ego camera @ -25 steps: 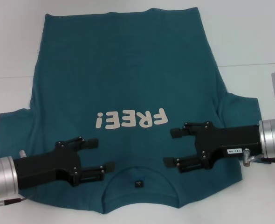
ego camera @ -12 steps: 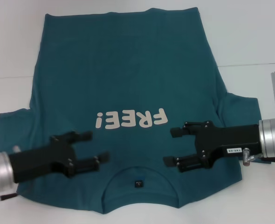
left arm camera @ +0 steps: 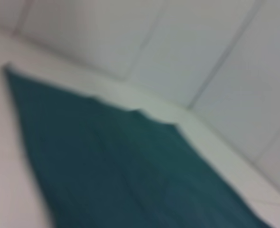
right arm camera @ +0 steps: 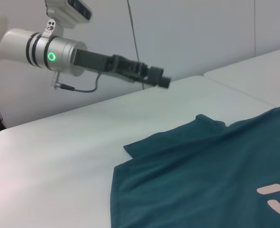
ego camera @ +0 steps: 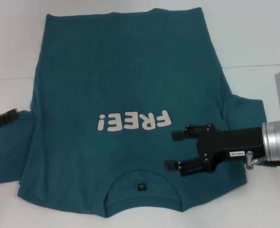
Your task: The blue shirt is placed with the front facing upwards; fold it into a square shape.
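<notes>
Head view. The shirt (ego camera: pixel 126 109) lies flat, front up, on a white table (ego camera: pixel 254 38); its collar is nearest the robot and the white "FREE!" print (ego camera: pixel 133 121) reads upside down. The right gripper (ego camera: pixel 174 150) hovers over the shirt's shoulder just beside the collar, fingers spread apart, holding nothing; the print lies just beyond its far finger. The left gripper (ego camera: pixel 2 118) shows only as a blurred dark tip at the frame edge, over the table beside the sleeve; whether its fingers are apart or together cannot be told. A seam line crosses the table (ego camera: pixel 258 65) past the right gripper.

Left wrist view. Blurred: a stretch of shirt (left arm camera: pixel 121 175) on the white table (left arm camera: pixel 7 190), with pale panelled surfaces (left arm camera: pixel 178 52) behind it.

Right wrist view. The shirt's sleeve (right arm camera: pixel 178 137) and part of the print (right arm camera: pixel 277 197) lie on the table (right arm camera: pixel 54 156). Across it, the left gripper (right arm camera: pixel 152 75) is raised clear of the surface, well apart from the cloth, before a plain grey wall (right arm camera: pixel 187 28).
</notes>
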`<action>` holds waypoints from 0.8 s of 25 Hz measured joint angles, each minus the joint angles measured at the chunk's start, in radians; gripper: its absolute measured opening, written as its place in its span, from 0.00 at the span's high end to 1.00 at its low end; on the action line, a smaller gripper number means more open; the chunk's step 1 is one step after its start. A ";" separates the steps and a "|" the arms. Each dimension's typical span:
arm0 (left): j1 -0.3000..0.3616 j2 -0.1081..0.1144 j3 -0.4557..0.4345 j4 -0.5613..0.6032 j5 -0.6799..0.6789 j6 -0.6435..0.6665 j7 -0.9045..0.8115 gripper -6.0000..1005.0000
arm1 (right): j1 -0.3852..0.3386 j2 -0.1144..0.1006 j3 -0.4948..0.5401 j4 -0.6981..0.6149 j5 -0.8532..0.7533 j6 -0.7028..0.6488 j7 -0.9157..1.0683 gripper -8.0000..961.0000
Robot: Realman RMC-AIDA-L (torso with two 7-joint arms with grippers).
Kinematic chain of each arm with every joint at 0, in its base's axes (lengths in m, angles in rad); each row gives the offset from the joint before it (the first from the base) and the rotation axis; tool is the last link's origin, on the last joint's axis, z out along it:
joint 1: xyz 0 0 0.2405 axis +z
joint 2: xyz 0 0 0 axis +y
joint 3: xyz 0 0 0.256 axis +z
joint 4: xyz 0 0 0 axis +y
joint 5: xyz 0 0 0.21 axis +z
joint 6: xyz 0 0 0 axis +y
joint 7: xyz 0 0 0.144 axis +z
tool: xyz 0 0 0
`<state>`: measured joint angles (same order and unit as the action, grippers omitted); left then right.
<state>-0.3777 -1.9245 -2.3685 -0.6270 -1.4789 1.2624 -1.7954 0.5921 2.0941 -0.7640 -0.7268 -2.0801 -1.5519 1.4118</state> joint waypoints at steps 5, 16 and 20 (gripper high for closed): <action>-0.005 0.002 -0.066 -0.064 0.192 -0.030 -0.177 0.13 | 0.006 -0.001 0.000 0.000 0.000 0.002 -0.001 0.02; -0.131 0.015 -0.068 -0.064 0.543 -0.135 -0.470 0.13 | 0.024 -0.005 0.000 -0.003 -0.004 0.023 -0.008 0.02; -0.149 0.011 -0.069 -0.064 0.617 -0.173 -0.518 0.13 | 0.027 -0.005 0.000 -0.009 -0.003 0.026 -0.005 0.02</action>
<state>-0.5270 -1.9132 -2.4372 -0.6913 -0.8623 1.0894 -2.3132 0.6191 2.0892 -0.7639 -0.7358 -2.0830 -1.5261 1.4063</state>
